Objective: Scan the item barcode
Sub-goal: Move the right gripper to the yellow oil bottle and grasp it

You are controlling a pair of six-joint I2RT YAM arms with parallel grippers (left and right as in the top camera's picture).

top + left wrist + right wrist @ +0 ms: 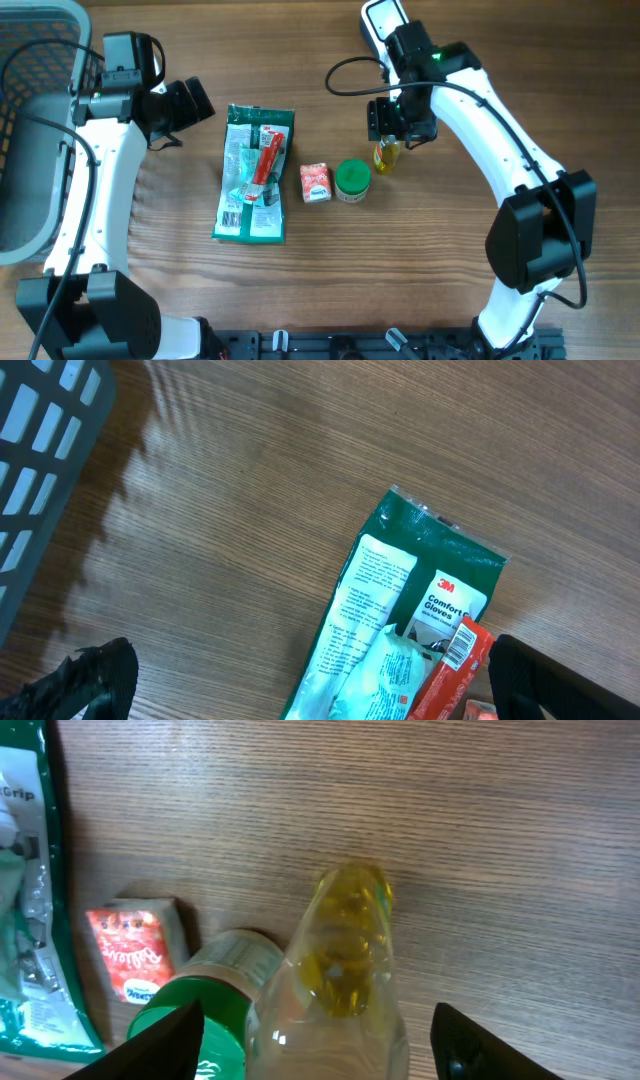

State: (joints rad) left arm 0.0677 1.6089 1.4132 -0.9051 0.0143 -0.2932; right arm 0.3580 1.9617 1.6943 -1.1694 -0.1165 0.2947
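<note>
A small clear bottle [386,157] of yellow liquid stands right of a green-lidded jar [352,181] and a little red carton [315,182]. My right gripper [393,140] hangs over the bottle. In the right wrist view the bottle [345,970] sits between the two fingers [165,1045], with a gap on each side, so the right gripper [320,1045] is open. A green glove pack [255,175] lies flat with a red bar [268,160] on it. My left gripper [195,102] is open beside the pack's top left corner, holding nothing. A barcode shows on the red bar [450,660].
A grey plastic basket [40,100] fills the far left edge. A white device [385,18] sits at the back behind the right arm. The jar [200,1005] nearly touches the bottle's left side.
</note>
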